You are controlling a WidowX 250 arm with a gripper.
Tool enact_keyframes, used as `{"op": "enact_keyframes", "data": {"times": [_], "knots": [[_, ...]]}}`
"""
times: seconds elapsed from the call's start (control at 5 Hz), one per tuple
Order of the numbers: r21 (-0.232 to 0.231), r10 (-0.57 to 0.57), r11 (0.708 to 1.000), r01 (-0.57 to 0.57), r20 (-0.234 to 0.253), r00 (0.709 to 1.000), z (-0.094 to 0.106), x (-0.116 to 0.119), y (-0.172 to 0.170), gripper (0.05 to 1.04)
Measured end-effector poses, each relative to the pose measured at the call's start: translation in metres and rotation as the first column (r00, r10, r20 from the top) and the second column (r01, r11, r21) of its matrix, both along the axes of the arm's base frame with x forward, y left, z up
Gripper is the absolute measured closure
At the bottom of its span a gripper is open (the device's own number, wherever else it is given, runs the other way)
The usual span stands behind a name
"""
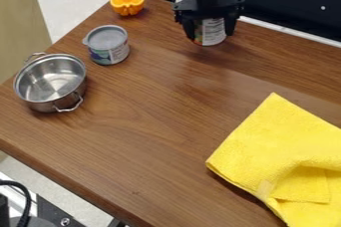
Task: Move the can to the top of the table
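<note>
One metal pot (pixel 52 82), open and upright, stands by the left edge of the wooden table (pixel 146 126). Just beside it, farther back, is a grey-topped can (pixel 108 45), upright. Behind that, an orange half (pixel 127 3) sits at the far corner. Right of these, near the far edge, the gripper (pixel 210 30) has its open fingers around the other can (pixel 214 36). A yellow cloth (pixel 269 141) lies at the near right.

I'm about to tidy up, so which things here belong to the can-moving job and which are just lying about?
For the job:
Black two-finger claw
White-labelled cylindrical can between its open fingers
Brown wooden table

Just lying about:
Grey-topped can with a blue-green label
Round steel pot with two handles
Halved orange fruit
Yellow cloth
</note>
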State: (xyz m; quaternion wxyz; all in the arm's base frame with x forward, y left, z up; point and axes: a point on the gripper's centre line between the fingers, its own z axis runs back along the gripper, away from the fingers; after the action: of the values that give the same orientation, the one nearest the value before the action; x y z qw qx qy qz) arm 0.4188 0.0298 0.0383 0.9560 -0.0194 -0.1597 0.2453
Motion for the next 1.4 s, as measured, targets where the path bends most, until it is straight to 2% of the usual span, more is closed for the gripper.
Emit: {"op": "enact_keyframes", "data": {"times": [0.2,0.4,0.6,0.8,1.0,1.2,1.4], "knots": [[0.000,-0.011,1.000,0.011,-0.068,0.998,-0.009,-0.015,-0.003,0.087],[-0.001,-0.030,1.000,0.030,-0.076,0.997,0.004,-0.027,-0.006,0.087],[0.005,-0.072,0.997,0.073,-0.098,0.993,0.008,-0.041,-0.011,0.087],[0.000,-0.123,0.992,0.124,-0.094,0.988,0.024,-0.059,-0.011,0.087],[0.007,-0.137,0.990,0.138,-0.105,0.985,0.026,-0.071,-0.003,0.087],[0.025,-0.116,0.993,0.119,-0.095,0.989,0.024,-0.072,0.014,0.087],[0.011,-0.049,0.999,0.049,-0.039,0.998,0.039,-0.060,0.035,0.087]]}}
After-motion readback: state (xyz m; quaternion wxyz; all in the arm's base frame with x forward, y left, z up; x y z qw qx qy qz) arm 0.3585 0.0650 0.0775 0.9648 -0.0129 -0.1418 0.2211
